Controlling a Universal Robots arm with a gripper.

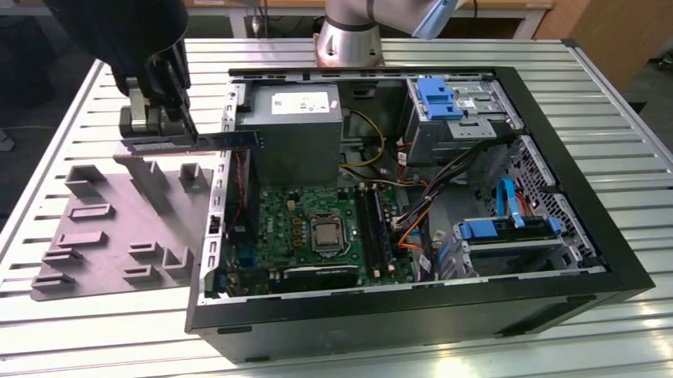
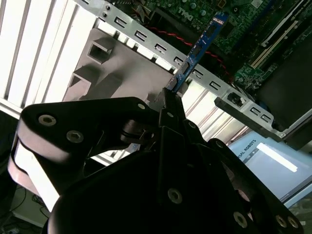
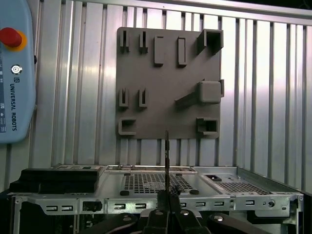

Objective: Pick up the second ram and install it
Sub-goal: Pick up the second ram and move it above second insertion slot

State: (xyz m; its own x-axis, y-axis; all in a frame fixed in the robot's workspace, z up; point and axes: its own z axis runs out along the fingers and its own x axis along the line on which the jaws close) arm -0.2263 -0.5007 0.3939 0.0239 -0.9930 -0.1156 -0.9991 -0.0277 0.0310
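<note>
Exterior view: the gripper point(image 1: 158, 135) hangs over the border between the grey tray point(image 1: 100, 268) and the open computer case point(image 1: 421, 319), its fingers clamped on the second ram point(image 1: 216, 140). The stick is in the air, gripped near its middle. Its long axis runs across the picture, and one end reaches over the case's side wall and ends close by the power supply point(image 1: 289, 130).

In the second wrist view the fingers point(image 2: 168, 105) pinch the stick point(image 2: 200, 46) by its two flat faces, and one end juts out beyond them over the case's perforated metal rail point(image 2: 219, 85). In the first wrist view the stick point(image 3: 166, 156) appears edge-on, as a thin line ahead of the gripper.

The black memory slots point(image 1: 373, 228) sit on the motherboard point(image 1: 284, 224), to the exterior view's right of the gripper and nearer the camera. Their long axis seems to run roughly crosswise to the stick's. Room around them looks tight: the processor socket point(image 1: 328, 234) is on one side, orange and black cables point(image 1: 415, 224) are on the other, and the power supply is at the far end.
</note>
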